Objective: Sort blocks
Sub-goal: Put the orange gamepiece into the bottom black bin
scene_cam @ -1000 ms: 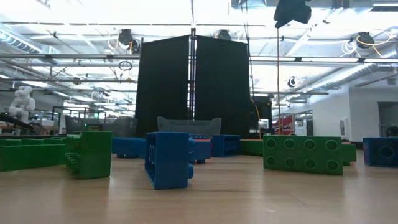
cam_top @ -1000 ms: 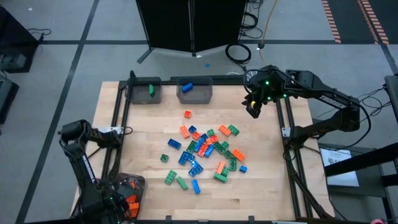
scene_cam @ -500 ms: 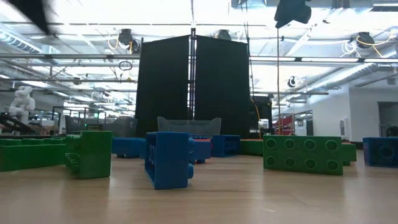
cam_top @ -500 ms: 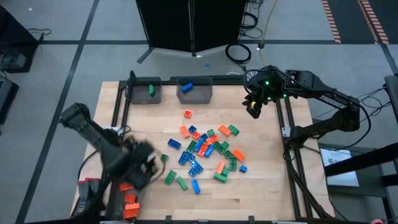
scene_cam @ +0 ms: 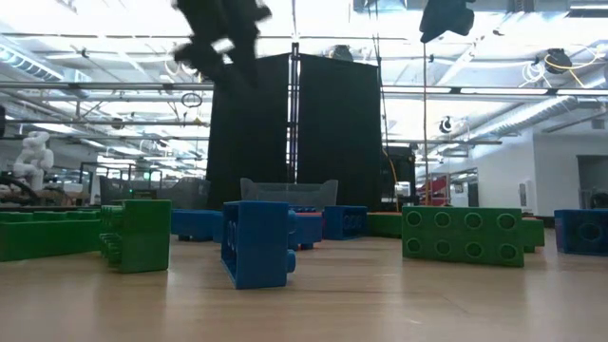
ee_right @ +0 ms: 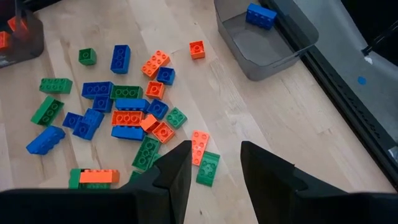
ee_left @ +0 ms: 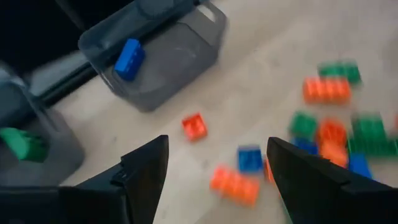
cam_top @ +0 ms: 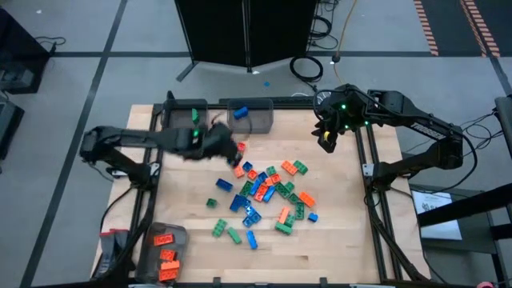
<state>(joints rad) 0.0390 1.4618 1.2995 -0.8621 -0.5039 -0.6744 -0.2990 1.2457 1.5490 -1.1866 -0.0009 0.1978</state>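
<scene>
My left gripper (cam_top: 226, 149) is up over the back of the desk (cam_top: 344, 240), fingers spread, nothing in them. Blocks (cam_top: 264, 192) are mostly piled mid-desk. Right gripper (cam_top: 326, 141) is parked at the far right edge, released too.

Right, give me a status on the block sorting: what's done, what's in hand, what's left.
Done: one green block sits in the left back bin, one blue block in the bin beside it, several orange ones in the near-left bin.
In hand: nothing; the left gripper hangs open and empty over the pile's back edge, and the right gripper waits open at the back right.
Left: most of the blocks lie mixed mid-table.
</scene>
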